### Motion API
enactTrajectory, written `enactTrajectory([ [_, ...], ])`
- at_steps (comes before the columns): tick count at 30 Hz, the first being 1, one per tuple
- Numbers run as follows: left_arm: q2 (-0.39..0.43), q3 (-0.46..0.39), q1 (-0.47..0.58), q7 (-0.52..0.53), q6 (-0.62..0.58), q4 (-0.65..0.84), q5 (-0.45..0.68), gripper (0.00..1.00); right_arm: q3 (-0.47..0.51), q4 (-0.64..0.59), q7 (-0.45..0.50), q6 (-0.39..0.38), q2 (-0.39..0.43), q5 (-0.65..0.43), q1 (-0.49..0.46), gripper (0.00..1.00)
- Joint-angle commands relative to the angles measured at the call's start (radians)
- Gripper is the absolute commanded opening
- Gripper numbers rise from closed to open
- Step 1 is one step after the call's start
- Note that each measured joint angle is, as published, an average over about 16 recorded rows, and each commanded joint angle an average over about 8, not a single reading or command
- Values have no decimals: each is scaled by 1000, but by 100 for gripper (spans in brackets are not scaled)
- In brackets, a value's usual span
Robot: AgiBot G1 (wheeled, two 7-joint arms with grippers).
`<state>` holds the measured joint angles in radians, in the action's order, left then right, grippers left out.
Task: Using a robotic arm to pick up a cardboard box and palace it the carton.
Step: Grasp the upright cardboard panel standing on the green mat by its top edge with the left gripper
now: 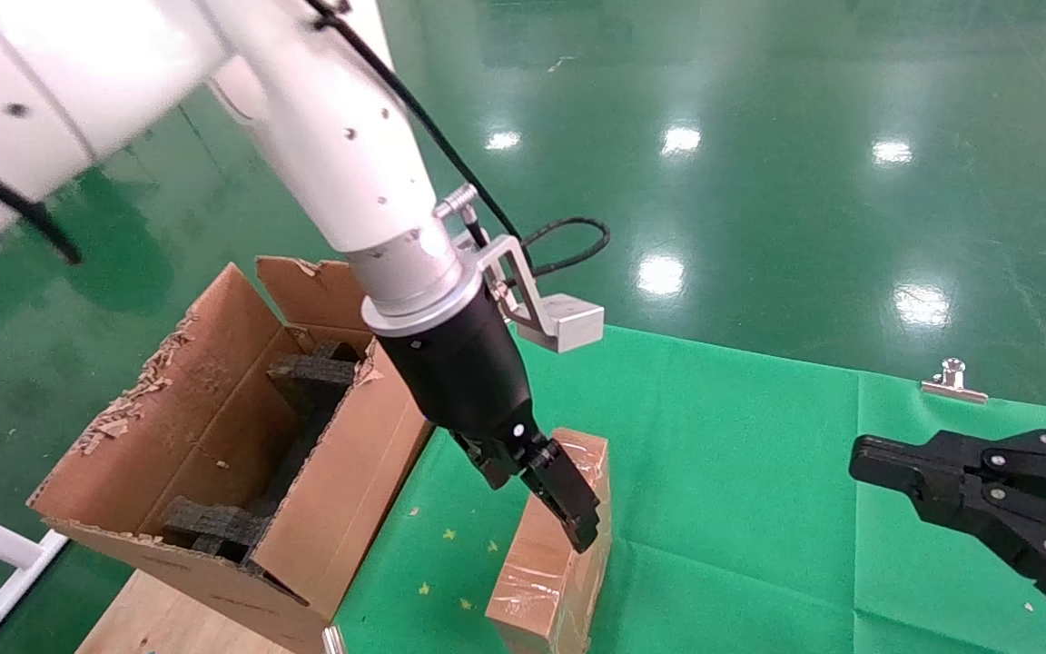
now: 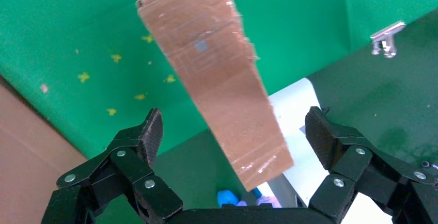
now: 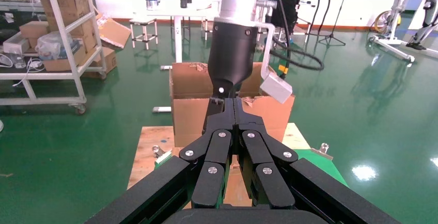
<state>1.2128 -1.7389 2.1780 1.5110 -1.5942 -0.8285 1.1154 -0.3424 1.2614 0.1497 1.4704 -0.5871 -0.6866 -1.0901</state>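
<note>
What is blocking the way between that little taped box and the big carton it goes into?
Small yellow bits lie on the green cloth between the cardboard box and the carton. The carton's tall near wall must be cleared, and black foam pieces already sit inside. The left gripper is open above the box.

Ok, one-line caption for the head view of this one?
Left gripper open over the taped box on the green cloth, carton alongside, right gripper shut.
</note>
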Motion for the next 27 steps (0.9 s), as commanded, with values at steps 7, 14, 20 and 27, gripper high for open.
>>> enactTrajectory([
  [7, 78, -118, -1, -11, 5, 90, -78, 100, 0, 0, 0, 0, 0, 0, 0, 0],
  [14, 114, -184, -15, -13, 15, 118, -129, 100, 0, 0, 0, 0, 0, 0, 0, 0],
  [20, 132, -222, -27, -3, 28, 138, -141, 100, 0, 0, 0, 0, 0, 0, 0, 60],
  [27, 140, -239, -27, 5, 39, 147, -131, 41, 0, 0, 0, 0, 0, 0, 0, 100],
])
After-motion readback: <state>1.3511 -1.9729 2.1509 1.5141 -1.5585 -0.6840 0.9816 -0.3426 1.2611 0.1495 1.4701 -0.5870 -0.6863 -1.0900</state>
